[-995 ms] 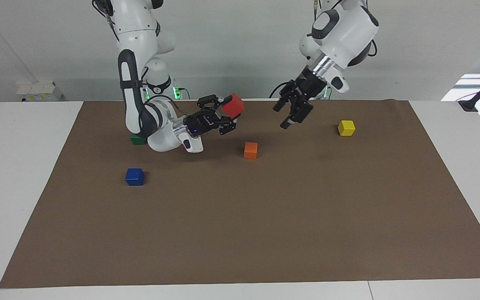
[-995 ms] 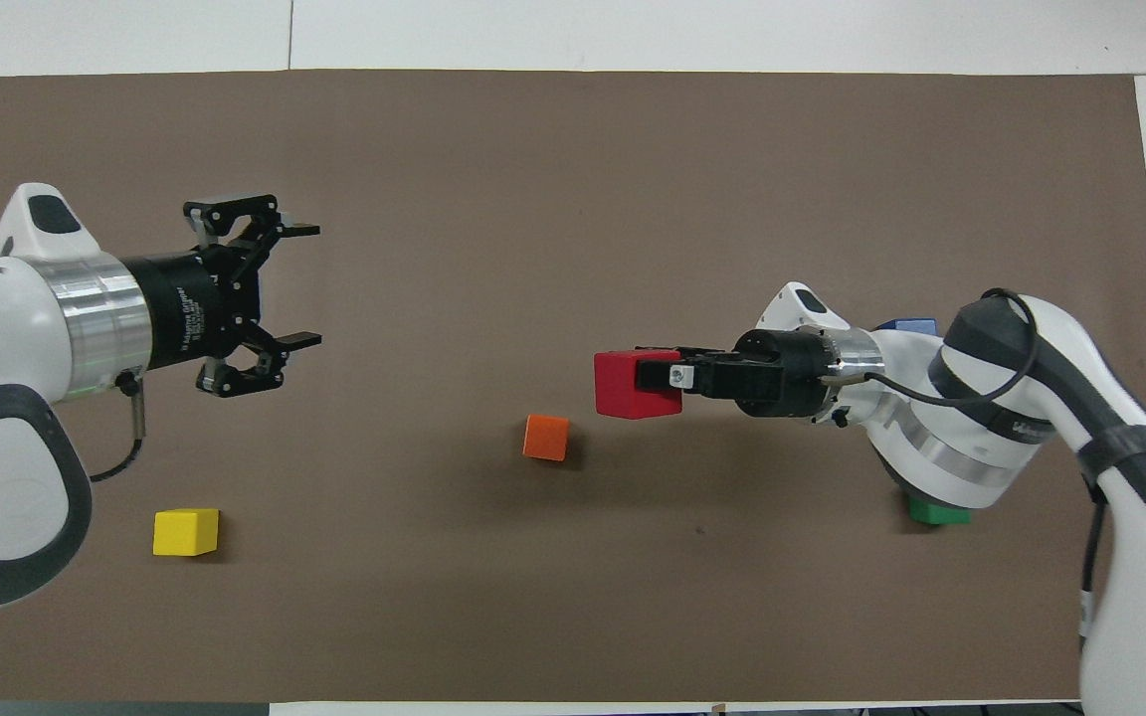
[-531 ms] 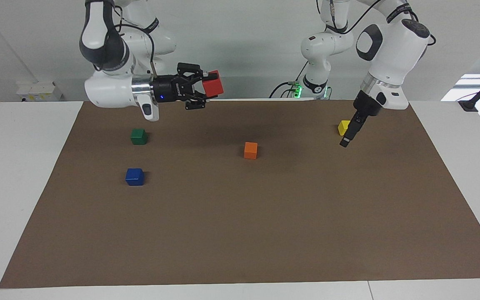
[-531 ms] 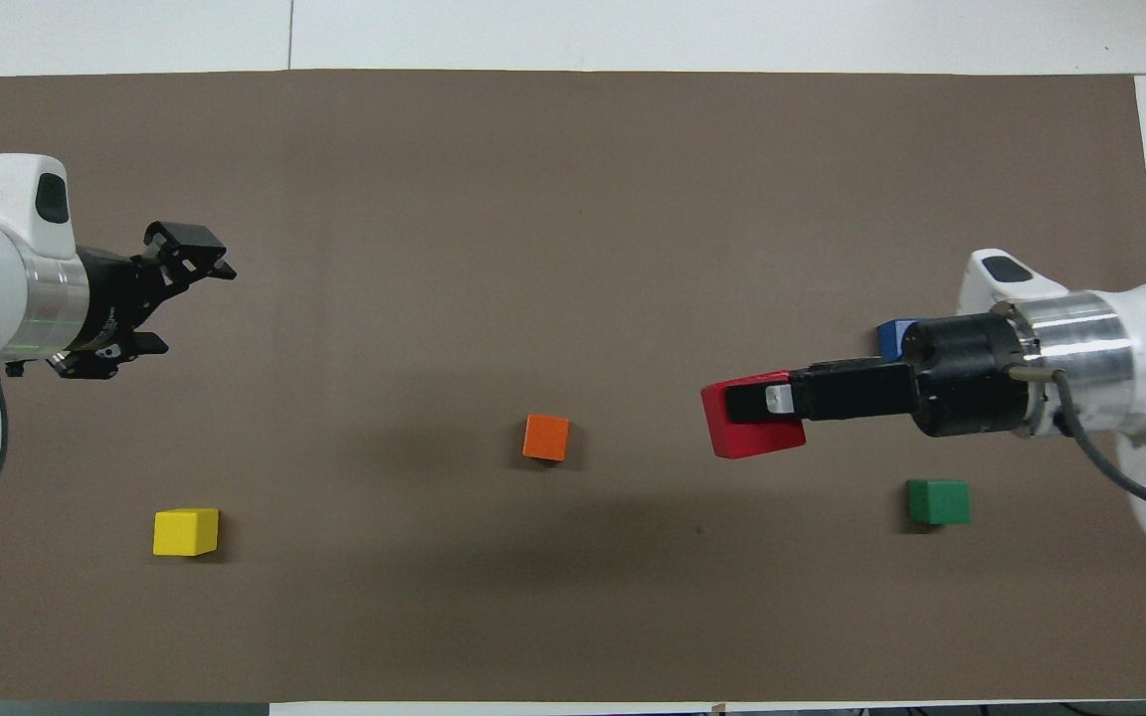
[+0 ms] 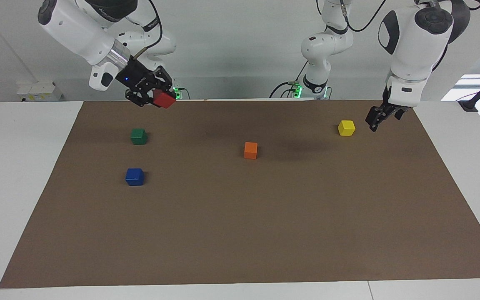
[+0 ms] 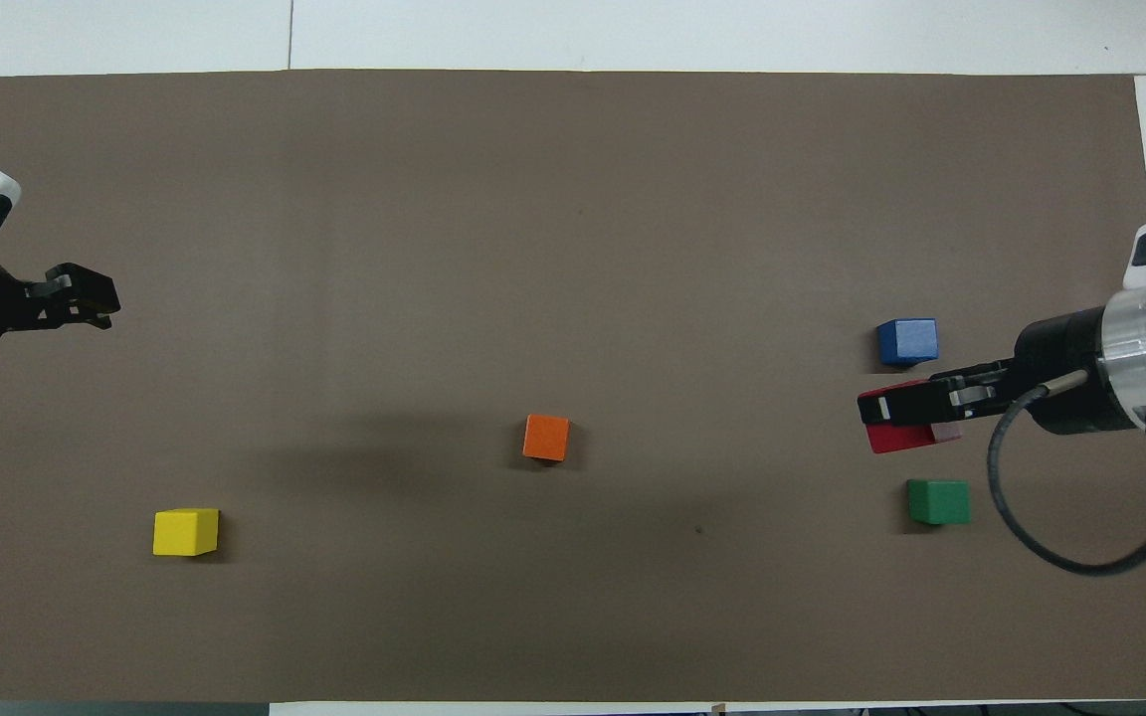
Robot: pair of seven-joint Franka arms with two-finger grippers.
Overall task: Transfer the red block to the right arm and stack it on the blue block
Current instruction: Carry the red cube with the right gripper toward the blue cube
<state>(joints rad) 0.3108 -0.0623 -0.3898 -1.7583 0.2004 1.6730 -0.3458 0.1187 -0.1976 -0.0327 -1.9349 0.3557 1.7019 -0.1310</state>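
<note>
Since earlier: red block [image 5: 164, 100] carried by right gripper [image 5: 152, 92] toward its own end, clamped, raised near green block [image 5: 138, 136] | left gripper [image 5: 382, 116] withdrawn beside yellow block [image 5: 346, 128], fingers open | handover done | stacking on blue block [image 5: 134, 176] left

Right gripper [image 5: 155, 96] raised, angled downward, jaws clamped on the red block [image 5: 164, 100]. Left gripper [image 5: 382, 118] hanging high from a bent wrist, holding nothing.

The mat [image 5: 240, 233] looks like matt brown paper. The arms [image 5: 411, 46] wear glossy white plastic shells; a shiny metal ring [image 6: 1145, 363] sits at one wrist. The cubes [image 5: 134, 176] look smooth and painted.
</note>
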